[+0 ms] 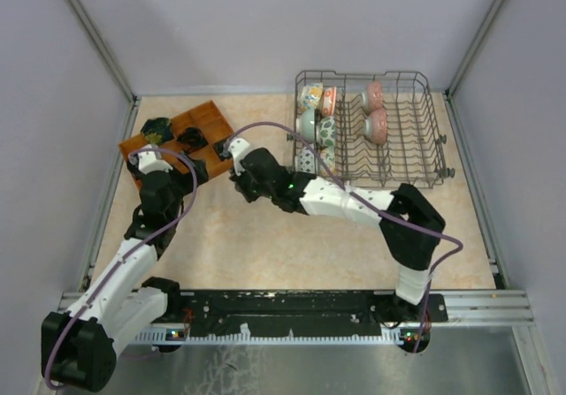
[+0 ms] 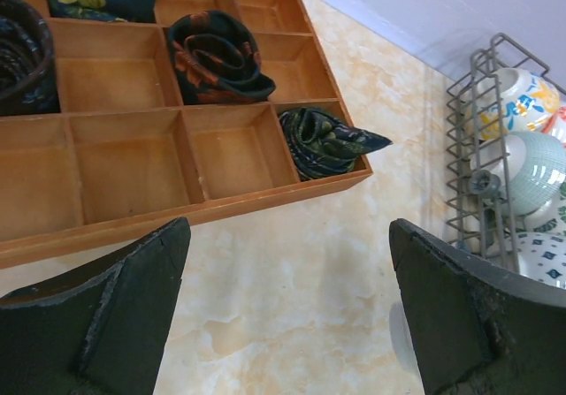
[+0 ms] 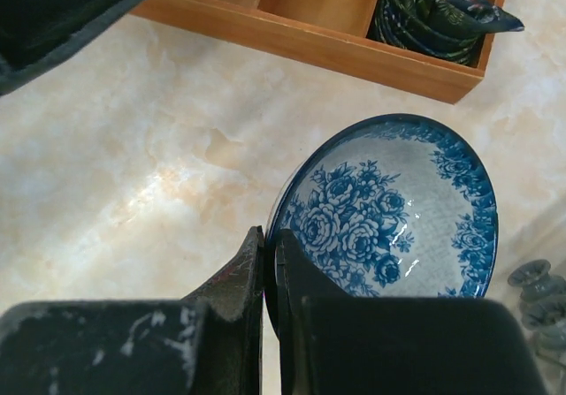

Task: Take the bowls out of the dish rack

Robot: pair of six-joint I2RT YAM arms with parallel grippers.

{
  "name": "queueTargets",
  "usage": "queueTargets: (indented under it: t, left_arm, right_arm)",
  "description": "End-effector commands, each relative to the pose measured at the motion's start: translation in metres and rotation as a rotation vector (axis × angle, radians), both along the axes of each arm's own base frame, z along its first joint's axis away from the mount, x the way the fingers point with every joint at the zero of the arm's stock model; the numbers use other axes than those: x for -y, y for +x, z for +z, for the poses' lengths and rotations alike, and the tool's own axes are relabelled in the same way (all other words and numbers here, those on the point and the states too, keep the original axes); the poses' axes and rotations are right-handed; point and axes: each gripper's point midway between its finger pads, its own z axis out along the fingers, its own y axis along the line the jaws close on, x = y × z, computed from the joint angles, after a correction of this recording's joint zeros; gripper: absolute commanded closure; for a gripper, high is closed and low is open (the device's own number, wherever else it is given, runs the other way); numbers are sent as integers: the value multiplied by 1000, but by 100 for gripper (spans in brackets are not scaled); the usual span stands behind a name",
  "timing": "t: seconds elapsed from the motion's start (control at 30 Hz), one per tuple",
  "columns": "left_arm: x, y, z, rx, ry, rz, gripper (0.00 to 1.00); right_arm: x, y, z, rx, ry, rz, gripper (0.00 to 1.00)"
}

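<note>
**Right gripper (image 3: 268,236) pinching a blue flowered bowl (image 3: 389,209) by the rim**

The right gripper is pressing its two fingers tight with the near edge of the bowl between them. The bowl is hanging out past the fingertips over the table (image 3: 133,174), just beside the front corner of the wooden tray (image 3: 309,46). I cannot tell whether its foot is touching the table. The left gripper (image 2: 287,227) is hovering spread wide, holding nothing, near the front of the same tray. The other bowls (image 1: 376,128) are standing on edge in the dish rack (image 1: 435,139) at the far right, well apart from this one.

To my eye this is the set-down. Doing it well is asking for a slow lowering with the bowl levelled, so the foot is meeting the table flat rather than on one edge, since a rim pinch lets a glazed bowl swing. It is also calling for keeping to bare table, off the tray corner, and letting go only once the bowl is resting.
</note>
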Motion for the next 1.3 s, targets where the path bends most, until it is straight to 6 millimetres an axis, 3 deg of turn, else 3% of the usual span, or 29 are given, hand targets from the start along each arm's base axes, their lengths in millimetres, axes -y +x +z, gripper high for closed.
queueTargets:
  t: [0.0,0.23,0.5,0.9,1.0,1.07,1.27]
  left_arm:
    - [-14,-2,5,-12,22,68,1]
    - [-23,-3,2,-24,27,112,1]
    - [-36,-11,4,1,15,167,1]
    - [-37,-11,4,9,1,165,1]
    - [-37,-11,3,9,-1,166,1]
    - [-37,-12,3,8,0,167,1]
    - [-38,-13,3,10,-3,170,1]
  right_arm:
    - [-15,30,22,139,-47,-64,100]
    - [-29,46,-11,144,-138,-75,100]
    - [-37,62,-34,154,-224,-89,100]
    - [-28,71,-66,147,-330,-141,100]
    - [-27,70,-72,136,-345,-141,90]
    - [-26,70,-75,128,-347,-141,77]
    - [-28,64,-73,113,-314,-127,60]
